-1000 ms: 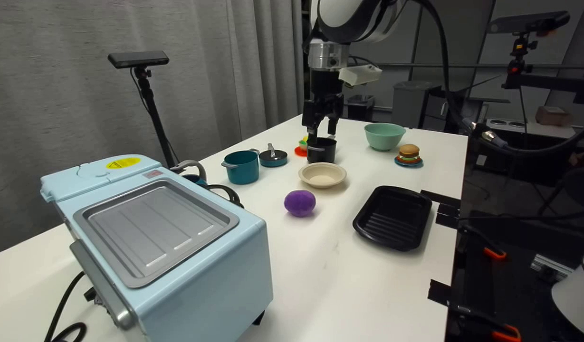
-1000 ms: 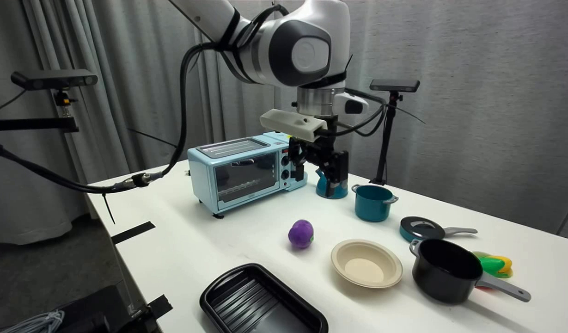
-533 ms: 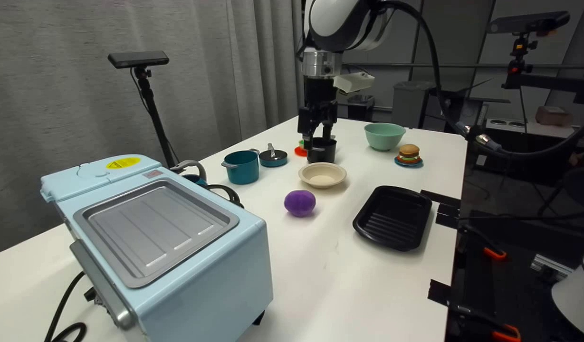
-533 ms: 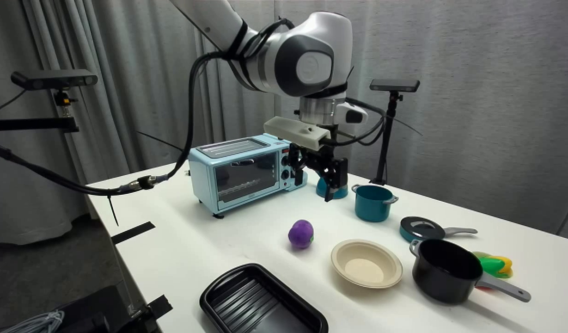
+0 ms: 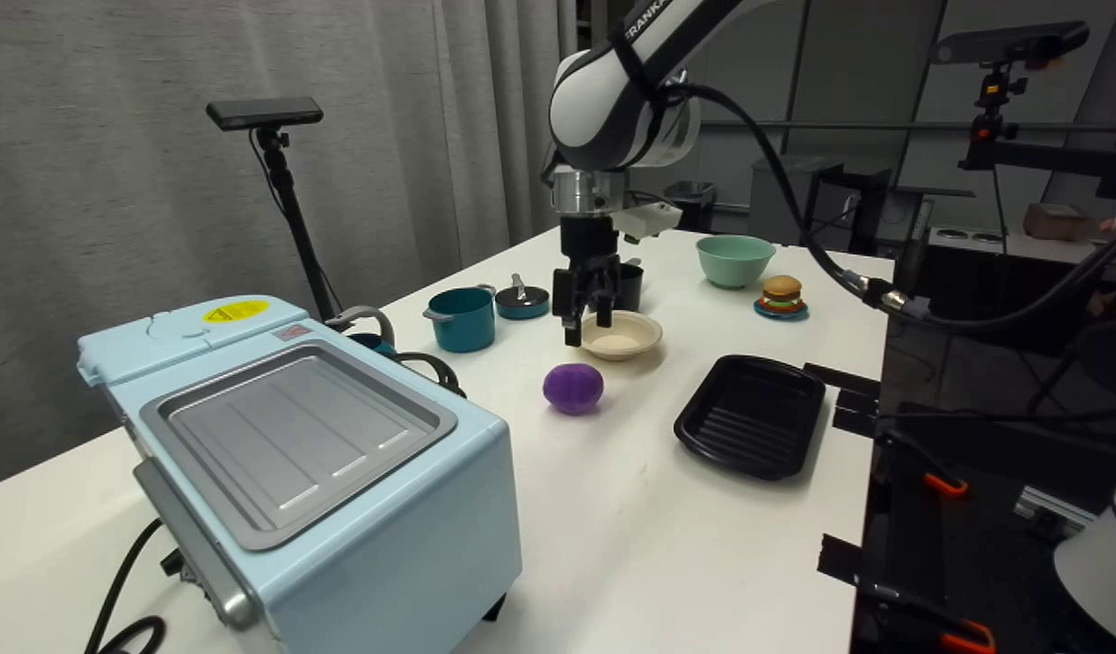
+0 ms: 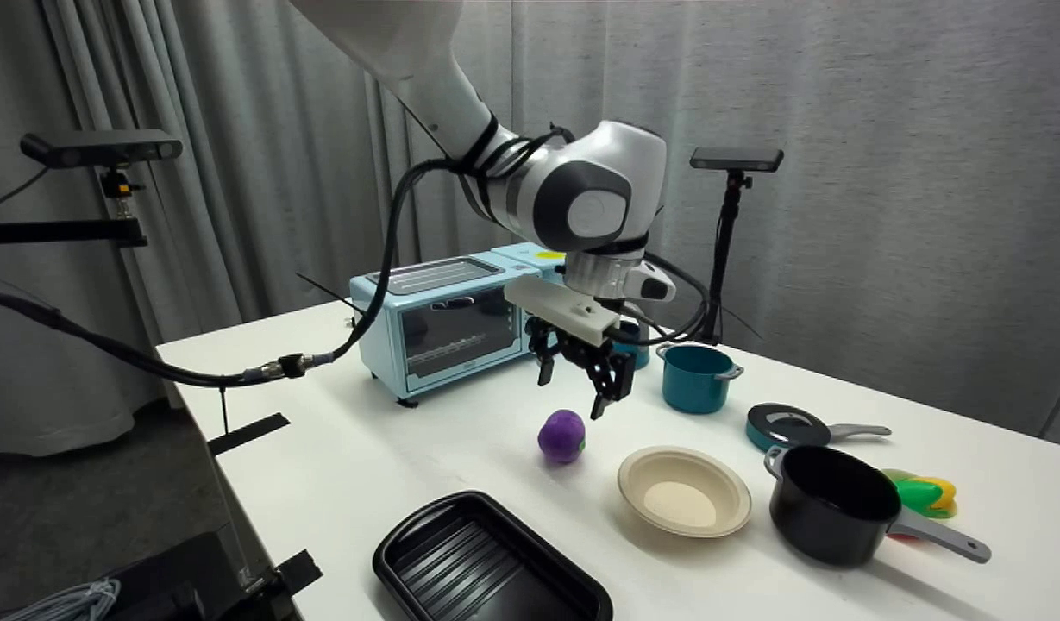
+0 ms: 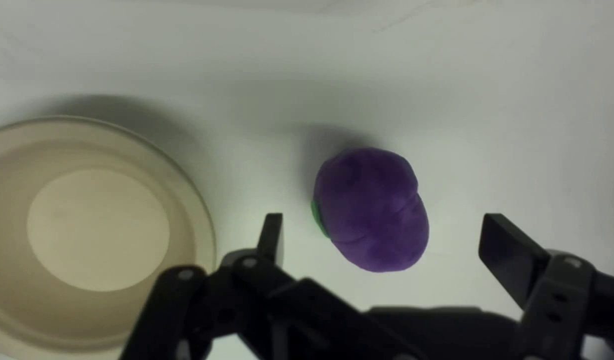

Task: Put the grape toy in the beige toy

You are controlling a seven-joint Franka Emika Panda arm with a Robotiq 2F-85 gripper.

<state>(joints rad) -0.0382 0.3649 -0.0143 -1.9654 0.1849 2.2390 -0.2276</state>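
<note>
1. The gripper (image 6: 570,400) has come lower, its jaws spread wide and gripping nothing; likely the approach is nearly lined up, the grasp not yet made.
2. The grape toy (image 6: 561,437) sits unmoved on the white table (image 6: 469,431) below it: matte purple, lobed, softly creased, green at one side.
3. The beige toy (image 6: 685,492), near but apart, is a shallow round bowl, dull as pressed fibre.
4. The black pot (image 6: 818,526) is deeper, smooth, grey-handled.

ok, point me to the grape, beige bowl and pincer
grape (image 7: 371,210): wrist view, middle of its purple body
beige bowl (image 6: 683,503): an exterior view, on its inside floor
pincer (image 6: 571,397): an exterior view, midway between its open fingertips
</note>
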